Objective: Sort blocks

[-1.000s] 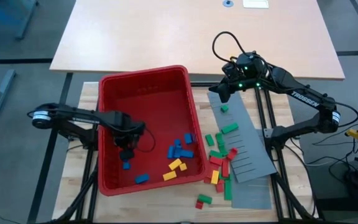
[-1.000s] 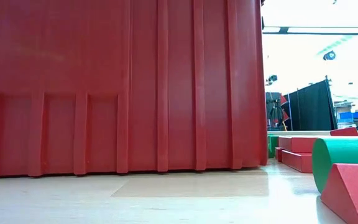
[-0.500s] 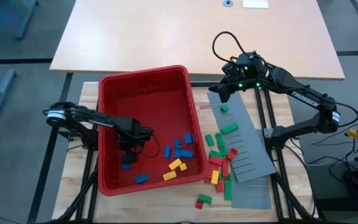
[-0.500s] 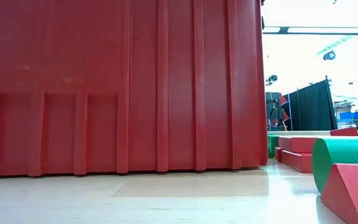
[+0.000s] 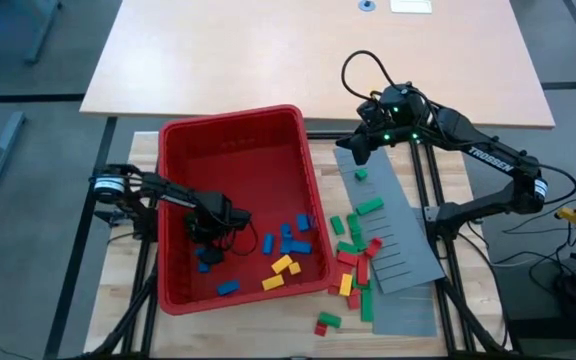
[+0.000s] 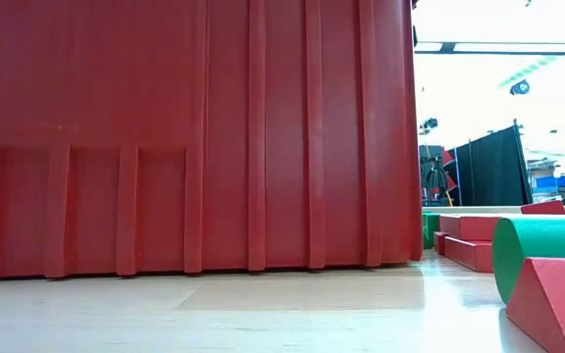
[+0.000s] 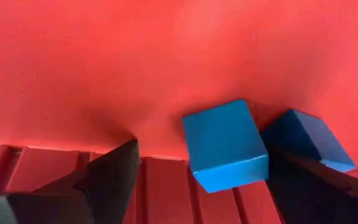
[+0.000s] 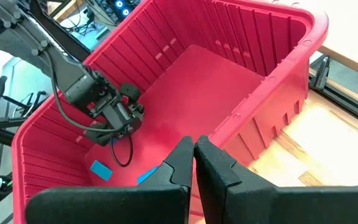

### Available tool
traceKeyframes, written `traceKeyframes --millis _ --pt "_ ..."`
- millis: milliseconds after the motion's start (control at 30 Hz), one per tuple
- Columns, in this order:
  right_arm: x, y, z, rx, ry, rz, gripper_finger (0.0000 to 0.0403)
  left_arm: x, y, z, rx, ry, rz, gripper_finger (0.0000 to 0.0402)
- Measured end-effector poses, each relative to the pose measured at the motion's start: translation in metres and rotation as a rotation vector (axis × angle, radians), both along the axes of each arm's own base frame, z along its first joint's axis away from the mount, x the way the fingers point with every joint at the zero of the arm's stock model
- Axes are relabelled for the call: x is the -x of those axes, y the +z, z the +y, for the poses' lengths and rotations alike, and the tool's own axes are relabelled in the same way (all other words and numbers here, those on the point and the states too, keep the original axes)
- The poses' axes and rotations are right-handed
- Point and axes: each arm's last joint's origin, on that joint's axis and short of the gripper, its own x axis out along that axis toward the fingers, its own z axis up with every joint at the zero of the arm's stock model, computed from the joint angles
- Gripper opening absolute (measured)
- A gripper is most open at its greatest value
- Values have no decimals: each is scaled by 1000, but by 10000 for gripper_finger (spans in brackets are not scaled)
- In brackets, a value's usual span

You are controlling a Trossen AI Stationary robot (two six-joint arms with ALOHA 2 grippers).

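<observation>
High view: left tool [image 5: 208,243] low inside red bin [image 5: 230,128], fingers spread around a blue block [image 7: 225,144], not clamped | right tool [image 8: 194,148] pinched closed, empty, above grey panel [image 5: 408,250] | blocks [image 5: 353,250] in bin and on counter; likely light, rigid, smooth: grip flat long sides

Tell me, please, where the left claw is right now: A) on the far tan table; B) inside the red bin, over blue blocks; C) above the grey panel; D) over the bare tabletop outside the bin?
B: the high view shows the left claw down inside the red bin, and its wrist view shows a blue block on the bin floor between its open fingers.
</observation>
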Motion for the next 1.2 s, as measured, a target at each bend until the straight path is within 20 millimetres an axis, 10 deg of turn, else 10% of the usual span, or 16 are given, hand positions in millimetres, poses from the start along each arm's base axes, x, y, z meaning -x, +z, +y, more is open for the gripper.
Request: traceKeyframes --millis 233,467,833,1200 --pt "0 0 0 0 0 0 0 0 -1 0 -7 5 3 284" --pt "0 0 0 1 -1 0 0 -3 0 0 -15 21 -10 109" --pt "0 0 0 7 2 1 0 -7 6 1 -28 42 -60 111" --pt "-2 -2 -2 4 1 6 0 -46 78 9 -167 55 -375 111"
